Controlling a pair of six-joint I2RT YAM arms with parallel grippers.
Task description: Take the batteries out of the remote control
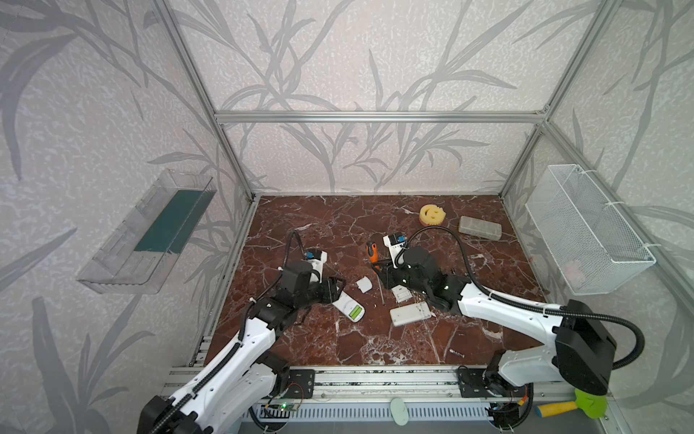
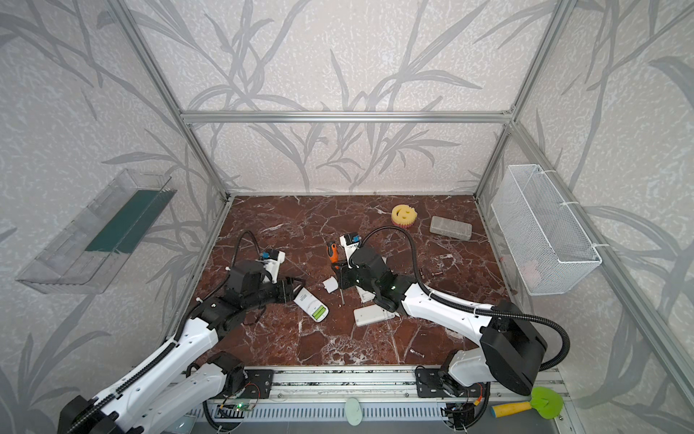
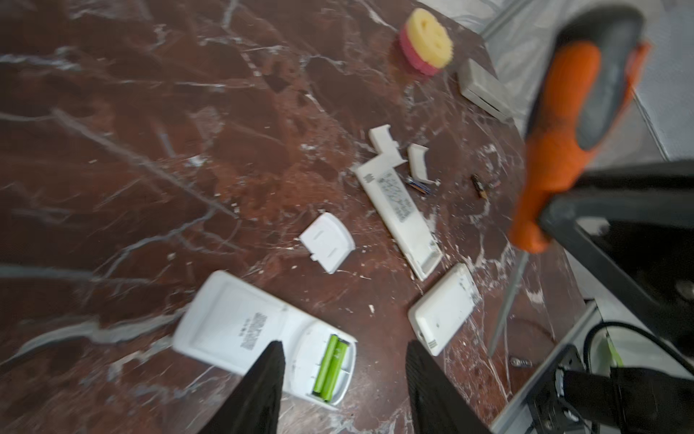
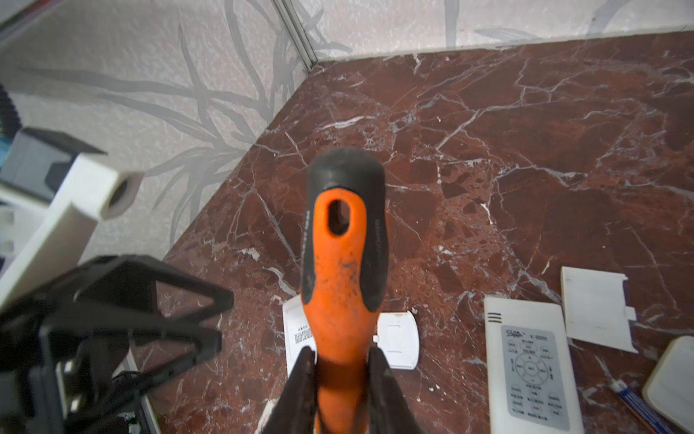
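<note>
Gleaming lime cylindrical batteries (image 3: 330, 370), white remote (image 3: 233, 319)

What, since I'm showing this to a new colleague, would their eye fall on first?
The orange-handled screwdriver, clamped in the right gripper over the middle of the marble table, stands out most. Next come the two lime green batteries lying in the open remote left of centre, by the open left gripper.
</note>
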